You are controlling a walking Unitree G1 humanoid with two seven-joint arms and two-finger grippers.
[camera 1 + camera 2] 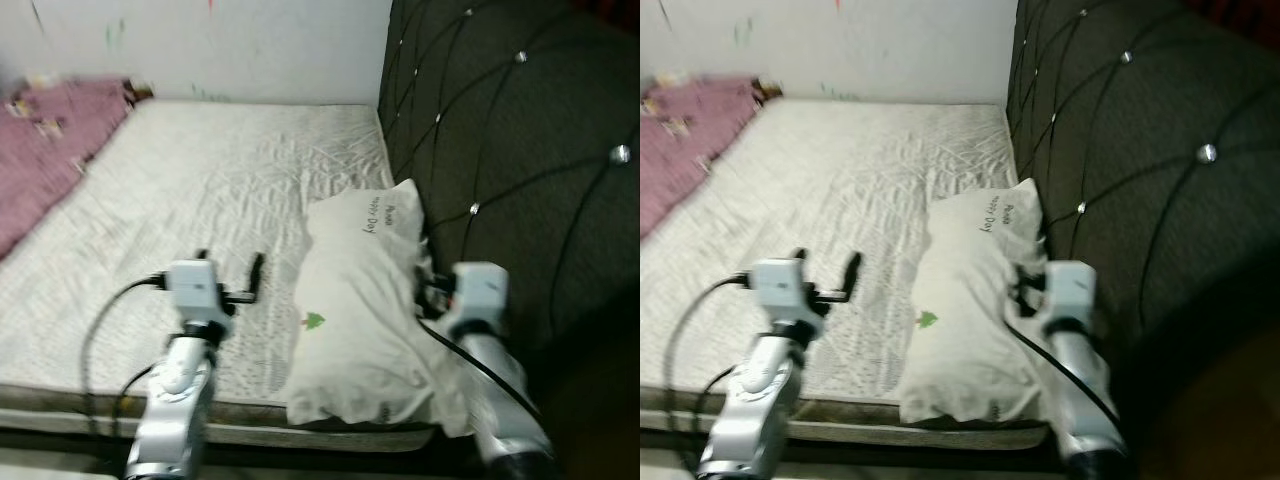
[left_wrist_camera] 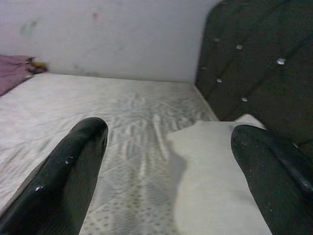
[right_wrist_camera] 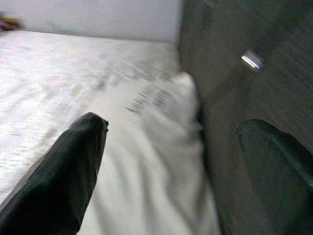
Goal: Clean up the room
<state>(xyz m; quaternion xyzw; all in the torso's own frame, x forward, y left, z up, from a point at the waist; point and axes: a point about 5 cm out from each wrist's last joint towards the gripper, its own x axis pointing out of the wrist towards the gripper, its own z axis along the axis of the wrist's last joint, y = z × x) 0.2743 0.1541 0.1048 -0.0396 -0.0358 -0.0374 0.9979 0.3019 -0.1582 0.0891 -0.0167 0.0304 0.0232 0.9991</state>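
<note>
**One pillow, two open grippers at the bedside**

One white pillow lies along the mattress against the dark tufted headboard, between the robot's two raised arms. The right gripper sits just above the pillow's headboard side, fingers spread wide, one over the fabric and one toward the headboard. The left gripper hangs over bare mattress just beside the pillow's other edge, its fingers also wide and holding nothing.

Judging by its slumped, creased shape, the pillow is soft and light and will sag and fold wherever it is pinched; nothing about it looks fragile or slippery. A bunched corner or a long edge seems the surest hold, ideally one gripper on each side.

Counted: one pillow, one mattress, one headboard, and one purple blanket far beyond the left gripper, by the wall.
</note>
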